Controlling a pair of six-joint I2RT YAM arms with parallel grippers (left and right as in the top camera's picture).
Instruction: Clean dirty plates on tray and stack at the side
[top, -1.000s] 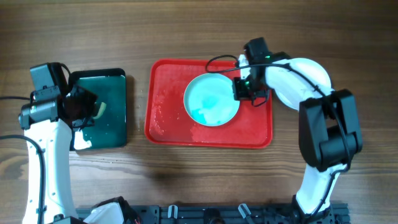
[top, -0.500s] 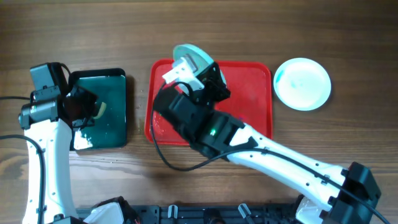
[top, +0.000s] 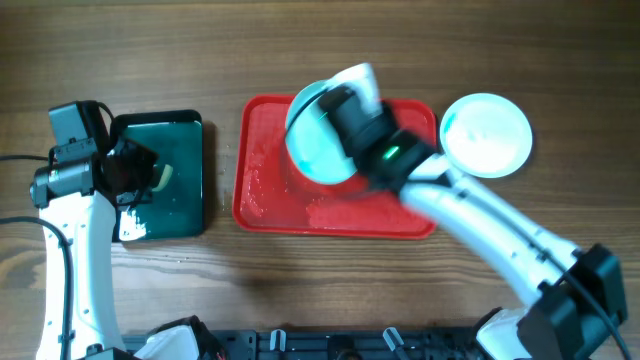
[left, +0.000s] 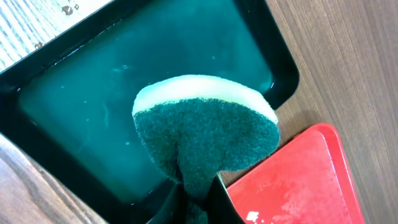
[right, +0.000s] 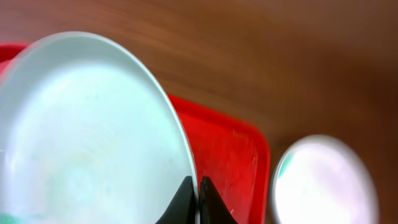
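Now the right gripper (right: 198, 190) pinches the rim of a round pale cyan plate (right: 81, 137), tilted above the large red plastic tray (top: 262, 190), probably bound for the pale round plate (top: 487, 135) beside it; the left gripper (left: 194, 198) clamps a green scouring sponge (left: 208, 134).

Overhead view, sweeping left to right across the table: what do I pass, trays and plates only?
Dark green tray → bare left part of the red tray → pale cyan plate tilted up in the right gripper → second plate lying on the table, right of the red tray.
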